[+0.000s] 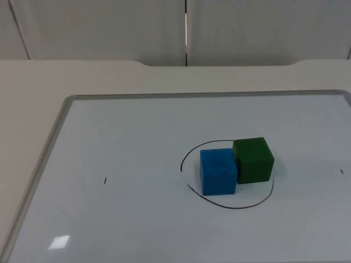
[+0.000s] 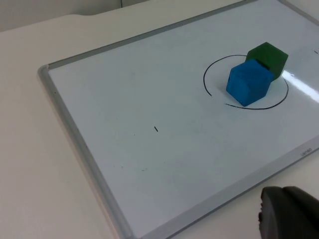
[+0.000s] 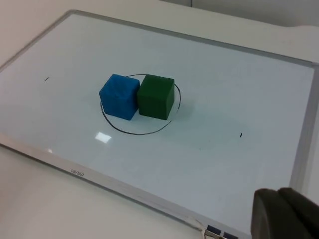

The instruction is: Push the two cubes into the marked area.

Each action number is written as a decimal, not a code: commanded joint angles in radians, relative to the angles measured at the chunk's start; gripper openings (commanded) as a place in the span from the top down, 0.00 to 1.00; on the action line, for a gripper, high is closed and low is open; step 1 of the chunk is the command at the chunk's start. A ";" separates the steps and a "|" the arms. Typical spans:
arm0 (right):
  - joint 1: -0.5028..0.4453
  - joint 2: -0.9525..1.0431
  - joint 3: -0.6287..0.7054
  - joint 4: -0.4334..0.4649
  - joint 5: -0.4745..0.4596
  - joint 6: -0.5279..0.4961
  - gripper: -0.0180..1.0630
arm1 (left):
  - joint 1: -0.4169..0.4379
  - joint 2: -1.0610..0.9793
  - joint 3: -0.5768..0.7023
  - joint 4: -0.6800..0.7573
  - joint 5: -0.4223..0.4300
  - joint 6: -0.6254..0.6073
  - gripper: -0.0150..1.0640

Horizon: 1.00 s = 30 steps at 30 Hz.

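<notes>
A blue foam cube (image 1: pixel 218 171) and a dark green foam cube (image 1: pixel 253 159) sat touching side by side inside the hand-drawn black circle (image 1: pixel 189 155) on the framed whiteboard (image 1: pixel 60 118), which lay on the white table top (image 1: pixel 33 93). By the look of it, the task was essentially done. The left gripper (image 2: pixel 289 211) and right gripper (image 3: pixel 284 214) both waited off the board's near edge, well apart from the cubes; their jaws were shut. The risk I judged was a needless further nudge: the green cube sat near the line, so a push could slide it out.
</notes>
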 commanded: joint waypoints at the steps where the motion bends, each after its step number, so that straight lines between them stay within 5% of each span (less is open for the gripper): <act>1: 0.005 -0.004 0.002 -0.008 -0.002 0.002 0.98 | 0.005 -0.004 0.005 -0.013 -0.013 -0.002 0.99; 8: 0.005 -0.004 0.002 -0.014 -0.002 0.010 0.65 | 0.005 -0.004 0.005 -0.013 -0.013 -0.002 0.77; 12: 0.005 -0.004 0.002 -0.014 -0.002 0.010 0.34 | 0.005 -0.004 0.005 -0.013 -0.013 -0.002 0.43; 17: 0.005 -0.004 0.002 -0.014 -0.002 0.010 0.27 | 0.005 -0.004 0.005 -0.013 -0.013 -0.002 0.24; 25: 0.005 -0.004 0.002 -0.014 -0.002 0.010 0.26 | 0.005 -0.004 0.005 -0.013 -0.013 -0.002 0.24; 30: 0.005 -0.004 0.002 -0.014 -0.002 0.010 0.10 | 0.005 -0.004 0.005 -0.013 -0.013 0.002 0.13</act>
